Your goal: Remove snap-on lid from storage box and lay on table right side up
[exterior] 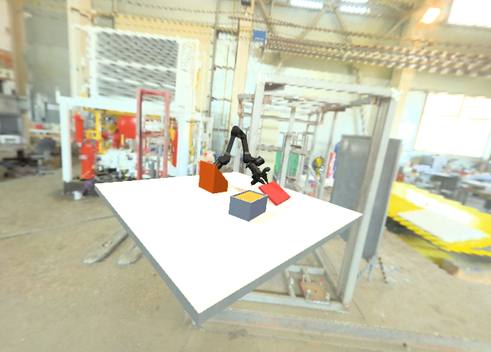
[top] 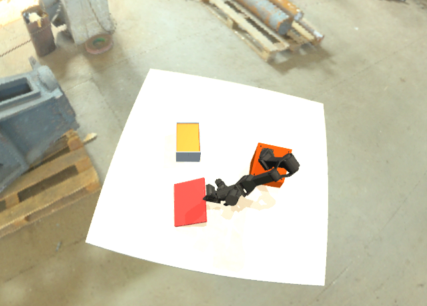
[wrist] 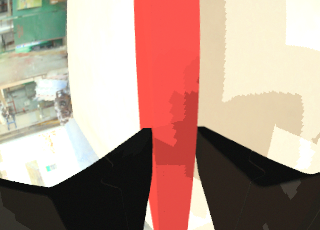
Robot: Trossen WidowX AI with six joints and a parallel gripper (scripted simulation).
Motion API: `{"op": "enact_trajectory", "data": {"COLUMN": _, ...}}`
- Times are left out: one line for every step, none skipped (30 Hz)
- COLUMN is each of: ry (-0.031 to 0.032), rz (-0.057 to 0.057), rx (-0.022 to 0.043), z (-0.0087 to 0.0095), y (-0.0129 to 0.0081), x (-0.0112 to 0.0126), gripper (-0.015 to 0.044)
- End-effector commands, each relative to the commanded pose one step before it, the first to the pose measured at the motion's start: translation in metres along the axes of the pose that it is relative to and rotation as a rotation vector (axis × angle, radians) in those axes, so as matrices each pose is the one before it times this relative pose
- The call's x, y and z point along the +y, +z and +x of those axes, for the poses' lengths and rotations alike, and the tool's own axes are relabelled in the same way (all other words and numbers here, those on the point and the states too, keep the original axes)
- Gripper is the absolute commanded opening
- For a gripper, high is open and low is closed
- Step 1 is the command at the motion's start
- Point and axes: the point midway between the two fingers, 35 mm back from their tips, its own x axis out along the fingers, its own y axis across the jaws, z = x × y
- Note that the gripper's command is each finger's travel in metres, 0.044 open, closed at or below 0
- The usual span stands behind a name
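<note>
Pinching the red lid (top: 189, 202) by one edge, the gripper (top: 207, 195) holds it tilted over the table (top: 145, 99), so letting go now risks a flip.
</note>
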Motion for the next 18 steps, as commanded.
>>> {"op": "enact_trajectory", "data": {"ry": -0.03178, "rz": -0.0034, "rx": -0.00850, "z": 0.00497, "y": 0.00337, "x": -0.01136, "gripper": 0.0000}}
{"op": "enact_trajectory", "data": {"ry": -0.00002, "rz": 0.0000, "rx": 0.00000, "z": 0.00051, "y": 0.00001, "x": -0.00062, "gripper": 0.0000}}
{"op": "enact_trajectory", "data": {"ry": -0.00002, "rz": 0.0000, "rx": 0.00000, "z": 0.00051, "y": 0.00001, "x": -0.00062, "gripper": 0.0000}}
{"op": "enact_trajectory", "data": {"ry": -0.00002, "rz": 0.0000, "rx": 0.00000, "z": 0.00051, "y": 0.00001, "x": -0.00062, "gripper": 0.0000}}
{"op": "enact_trajectory", "data": {"ry": -0.00002, "rz": 0.0000, "rx": 0.00000, "z": 0.00051, "y": 0.00001, "x": -0.00062, "gripper": 0.0000}}
{"op": "enact_trajectory", "data": {"ry": -0.00002, "rz": 0.0000, "rx": 0.00000, "z": 0.00051, "y": 0.00001, "x": -0.00062, "gripper": 0.0000}}
{"op": "enact_trajectory", "data": {"ry": -0.00002, "rz": 0.0000, "rx": 0.00000, "z": 0.00051, "y": 0.00001, "x": -0.00062, "gripper": 0.0000}}
{"op": "enact_trajectory", "data": {"ry": -0.00002, "rz": 0.0000, "rx": -0.00001, "z": 0.00051, "y": 0.00001, "x": -0.00062, "gripper": 0.0000}}
{"op": "enact_trajectory", "data": {"ry": -0.00002, "rz": 0.0000, "rx": -0.00001, "z": 0.00051, "y": 0.00001, "x": -0.00062, "gripper": 0.0000}}
{"op": "enact_trajectory", "data": {"ry": -0.00002, "rz": 0.0000, "rx": -0.00001, "z": 0.00051, "y": 0.00001, "x": -0.00062, "gripper": 0.0000}}
{"op": "enact_trajectory", "data": {"ry": -0.00002, "rz": 0.0000, "rx": -0.00001, "z": 0.00051, "y": 0.00001, "x": -0.00062, "gripper": 0.0000}}
{"op": "enact_trajectory", "data": {"ry": -0.00002, "rz": 0.0000, "rx": -0.00001, "z": 0.00051, "y": 0.00001, "x": -0.00062, "gripper": 0.0000}}
{"op": "enact_trajectory", "data": {"ry": -0.00002, "rz": 0.0000, "rx": -0.00001, "z": 0.00051, "y": 0.00001, "x": -0.00062, "gripper": 0.0000}}
{"op": "enact_trajectory", "data": {"ry": -0.00002, "rz": 0.0000, "rx": -0.00001, "z": 0.00051, "y": 0.00001, "x": -0.00062, "gripper": 0.0000}}
{"op": "enact_trajectory", "data": {"ry": -0.00002, "rz": 0.0000, "rx": -0.00001, "z": 0.00051, "y": 0.00001, "x": -0.00062, "gripper": 0.0000}}
{"op": "enact_trajectory", "data": {"ry": -0.00002, "rz": 0.0000, "rx": -0.00001, "z": 0.00051, "y": 0.00001, "x": -0.00062, "gripper": 0.0000}}
{"op": "enact_trajectory", "data": {"ry": -0.00002, "rz": 0.0000, "rx": -0.00001, "z": 0.00051, "y": 0.00001, "x": -0.00062, "gripper": 0.0000}}
{"op": "enact_trajectory", "data": {"ry": -0.00002, "rz": 0.0000, "rx": -0.00001, "z": 0.00051, "y": 0.00001, "x": -0.00062, "gripper": 0.0000}}
